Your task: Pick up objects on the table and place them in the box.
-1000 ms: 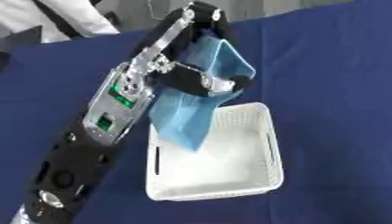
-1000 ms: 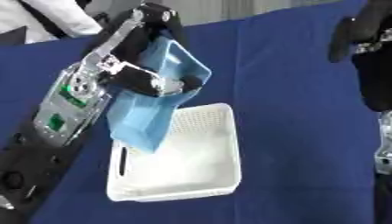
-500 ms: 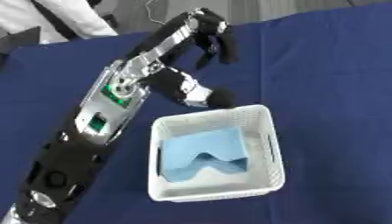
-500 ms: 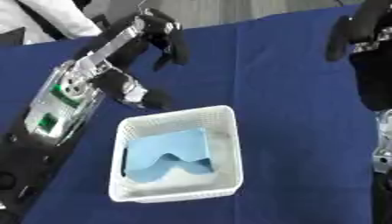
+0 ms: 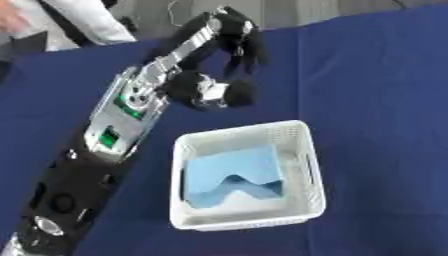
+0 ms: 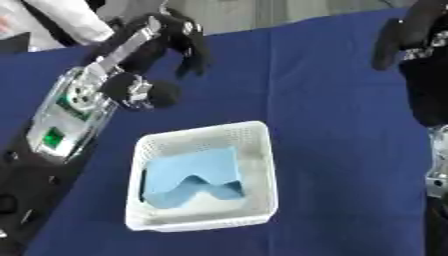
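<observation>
Blue plastic container down in the white box [image 5: 300,145], left eye view first: lying on its side near the left wall, pale box floor showing on its near and right sides. Box sitting on the dark blue counter [image 5: 376,90], slightly askew. Left hand [image 5: 238,37] up above the far side of the box, fingers [image 5: 258,50] hanging down loosely curled, holding nothing, clear of the container. Left arm [image 5: 131,110] running in from the lower left corner, silver and black with a green patch, passing just beside the box's left wall. Over to the right eye view: same container, same spot inside the box, box walls perforated, rim unobstructed. Left hand again at top left, fingers drooping and parted, nothing between them. Right hand [image 6: 411,32] showing at the upper right edge, black, hanging above the counter and well apart from the box; open or closed, cannot tell from here. Right forearm [image 6: 435,170] dropping along the right edge, silver joint near the bottom.
</observation>
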